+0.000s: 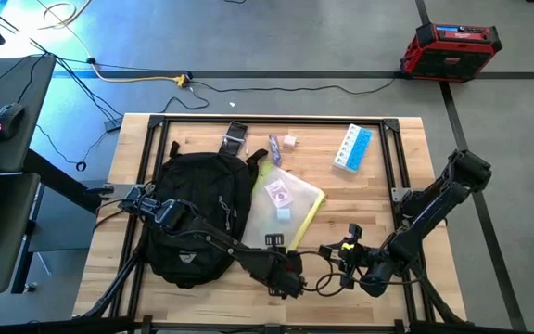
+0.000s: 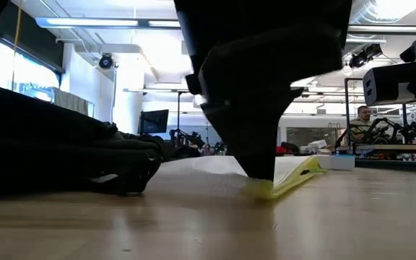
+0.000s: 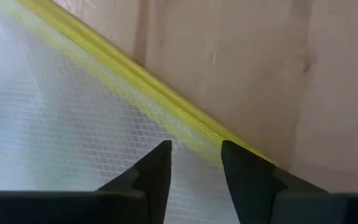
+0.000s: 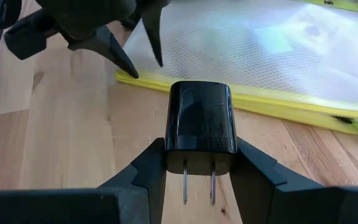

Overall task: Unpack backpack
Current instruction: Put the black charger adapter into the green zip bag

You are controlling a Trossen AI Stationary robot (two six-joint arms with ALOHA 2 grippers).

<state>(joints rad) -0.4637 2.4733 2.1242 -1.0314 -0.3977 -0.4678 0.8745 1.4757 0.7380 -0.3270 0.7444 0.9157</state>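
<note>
The unpacking looks well along: the black backpack [image 1: 196,215] lies on the left half of the tabletop [image 1: 378,199], and several things sit out beside it — a translucent mesh pouch with yellow zip trim [image 1: 284,206] just to its right, a blue-and-white pill organiser [image 1: 352,148] toward the far right corner, and small items by the far edge. The step in hand seems to be handling the pouch at its near end. The left pincer [image 3: 196,163] hangs at the pouch's near corner by the tabletop's near edge, its fingers a narrow gap apart over the mesh just inside the yellow zip, with nothing visibly between them; whether the tips touch the fabric I cannot tell. The right pincer [image 4: 199,169] waits close by, near the near edge, clamped on a black wall charger plug [image 4: 200,119] with its two prongs pointing back toward the wrist. Next, I judge, the left pincer needs a firm pinch on the thin trim — flimsy mesh could slip — while the charger needs a free spot to be set down.
</note>
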